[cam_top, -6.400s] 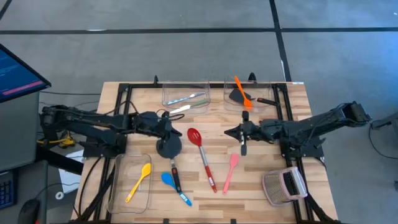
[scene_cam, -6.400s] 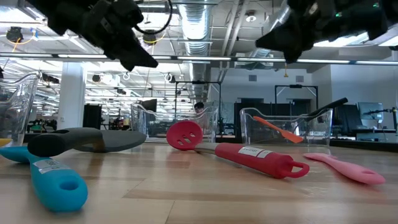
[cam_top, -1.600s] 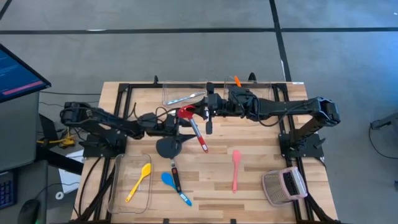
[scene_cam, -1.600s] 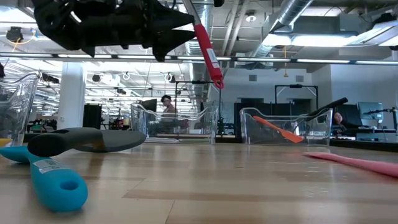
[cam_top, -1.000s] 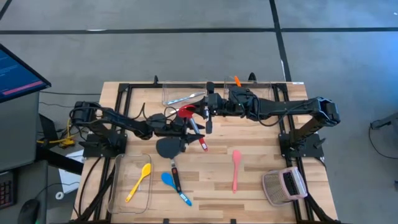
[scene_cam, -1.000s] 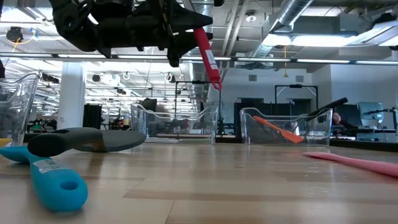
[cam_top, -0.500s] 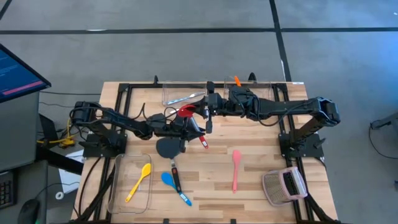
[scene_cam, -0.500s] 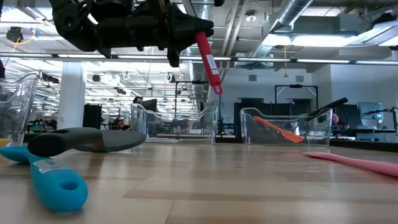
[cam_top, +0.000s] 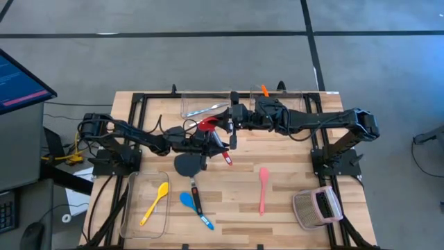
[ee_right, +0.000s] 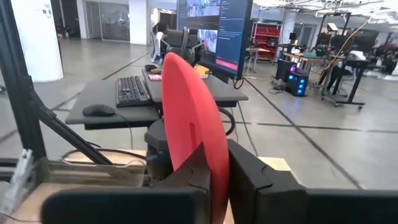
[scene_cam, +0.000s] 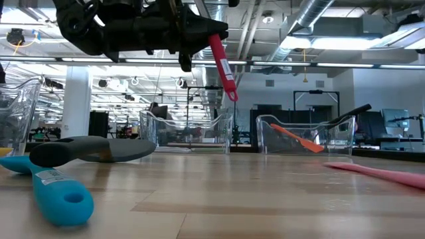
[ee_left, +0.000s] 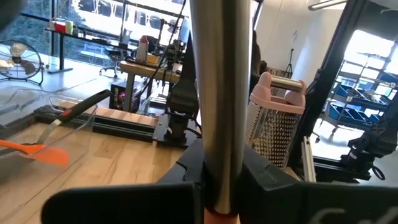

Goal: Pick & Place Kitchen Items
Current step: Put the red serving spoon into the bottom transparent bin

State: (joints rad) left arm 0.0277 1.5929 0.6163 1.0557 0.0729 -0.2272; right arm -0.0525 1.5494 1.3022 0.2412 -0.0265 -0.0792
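A red slotted spoon [cam_top: 216, 142] hangs in the air over the table's middle, its red bowl [cam_top: 206, 125] toward the far side and its red handle [scene_cam: 222, 63] slanting down toward the near side. My left gripper [cam_top: 218, 144] reaches in from the table's left and is shut on the spoon's shaft. My right gripper [cam_top: 223, 126] reaches in from the right and is shut on the bowl. A black turner [cam_top: 187, 164], a blue spoon [cam_top: 189, 201] and a pink spatula [cam_top: 263, 187] lie flat on the table. My left gripper pinches the spoon's silvery shaft [ee_left: 219, 93] between its two fingers [ee_left: 186, 180], just above the red handle. The fingers come level from the table's left and lie across the shaft. The spoon is lifted clear, tilted with its handle end lowest. My right gripper pinches the red bowl [ee_right: 193, 137] by its two faces between its two fingers [ee_right: 249, 180]. It comes about level from the table's right. The bowl stands edge-on in the hold, clear of the table.
Clear bins stand at the far edge: one holds silvery cutlery [cam_top: 205, 109], the other an orange spatula [cam_top: 265, 90]. A bin at the near left holds a yellow spoon [cam_top: 156, 201]. A grey mesh object [cam_top: 318, 207] lies at the near right.
My left gripper has gone a little toward the table's right edge, up to the spoon's shaft. The spoon has come up off the table in my right gripper, with its handle end drawn slightly toward the far side.
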